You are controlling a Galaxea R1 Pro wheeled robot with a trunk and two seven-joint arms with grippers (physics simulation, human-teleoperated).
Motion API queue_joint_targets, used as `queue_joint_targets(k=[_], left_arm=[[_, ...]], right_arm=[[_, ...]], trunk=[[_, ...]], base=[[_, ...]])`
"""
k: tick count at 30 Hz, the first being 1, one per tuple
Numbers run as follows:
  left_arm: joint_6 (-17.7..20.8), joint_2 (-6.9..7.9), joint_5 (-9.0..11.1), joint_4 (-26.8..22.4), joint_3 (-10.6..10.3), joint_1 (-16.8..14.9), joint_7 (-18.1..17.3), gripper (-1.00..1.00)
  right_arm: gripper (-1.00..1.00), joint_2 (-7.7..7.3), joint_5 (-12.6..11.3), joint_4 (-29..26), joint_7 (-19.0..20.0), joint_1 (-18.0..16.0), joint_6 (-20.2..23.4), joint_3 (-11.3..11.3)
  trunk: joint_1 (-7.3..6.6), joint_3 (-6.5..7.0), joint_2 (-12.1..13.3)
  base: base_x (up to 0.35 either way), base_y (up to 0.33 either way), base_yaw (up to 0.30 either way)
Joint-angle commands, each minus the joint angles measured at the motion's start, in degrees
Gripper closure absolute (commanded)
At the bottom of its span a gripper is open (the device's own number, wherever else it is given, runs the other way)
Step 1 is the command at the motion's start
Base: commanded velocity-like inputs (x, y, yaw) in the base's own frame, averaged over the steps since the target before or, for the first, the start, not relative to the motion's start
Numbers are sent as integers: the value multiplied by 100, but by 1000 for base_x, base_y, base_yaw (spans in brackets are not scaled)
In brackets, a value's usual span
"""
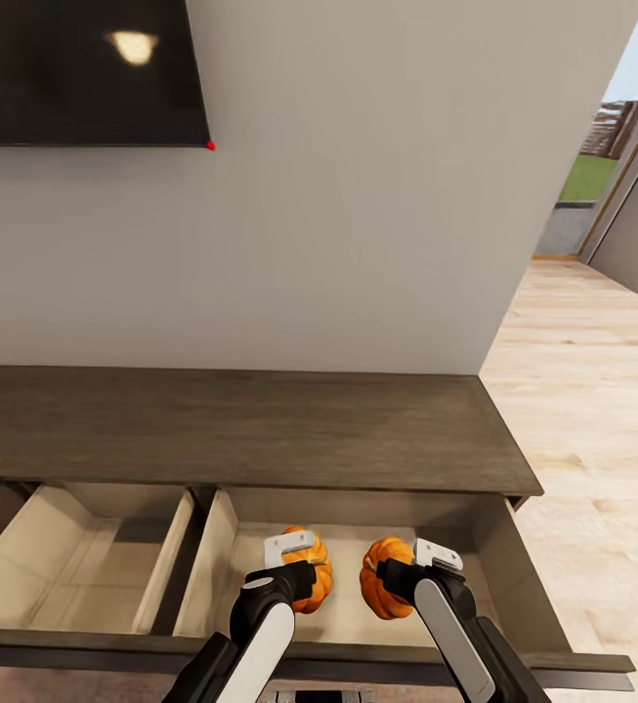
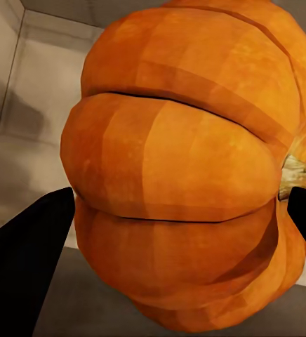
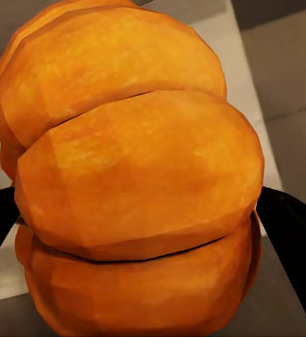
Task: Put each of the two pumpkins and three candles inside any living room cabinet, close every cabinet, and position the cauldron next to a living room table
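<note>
Facing the cabinet [image 1: 240, 430] against the pale wall, I am looking down over its long dark top, with two drawers pulled out toward me. The cabinet is ending at the wall's corner on my right, and beyond that the plank floor [image 1: 592, 391] is lying open toward the glass doors.

The left drawer [image 1: 74, 566] is showing only its beige bottom. The right drawer [image 1: 514, 576] is holding both pumpkins, side by side but apart, well inside its front rail and side walls.

My left tool [image 1: 299, 571] is closing on the left pumpkin [image 1: 311, 574]; in the left wrist view that pumpkin [image 2: 174, 175] is sitting between the dark fingertips [image 2: 27, 246], pale stem turned sideways. My right tool [image 1: 406, 576] is gripping the right pumpkin [image 1: 382, 578], and the right wrist view is showing that pumpkin [image 3: 135, 182] wedged between black fingers [image 3: 286, 232]. Whether either pumpkin is resting on the drawer bottom I cannot quite tell.
</note>
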Motion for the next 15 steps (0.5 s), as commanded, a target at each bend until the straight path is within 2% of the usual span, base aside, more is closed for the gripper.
queue_joint_targets(k=[1,6,7,12,13,15], left_arm=[[16,1,26,-7,-7,-5,62,100],[10,1,22,-7,-14,-5,62,100],[9,1,20,-7,-18,-5,67,-100],[7,1,18,-10,-11,-5,71,-100],[7,1,19,-10,-8,-5,71,-100],[8,1,22,-10,-3,-5,71,-100]], right_arm=[[100,-1,-47,-8,-62,-5,2,8],[100,-1,-47,-5,-62,-5,2,8],[100,-1,-47,-5,-61,-5,2,8],[100,-1,-47,-7,-60,-5,2,8],[-100,-1,-47,-6,-62,-5,2,8],[-100,-1,-47,-8,-58,-5,4,8]], trunk=[[-1,-5,-4],[-1,-5,-4],[-1,-5,-4],[-1,-5,-4],[-1,-5,-4],[-1,-5,-4]], base=[[0,0,0],[0,0,0],[0,0,0],[0,0,0],[0,0,0],[0,0,0]])
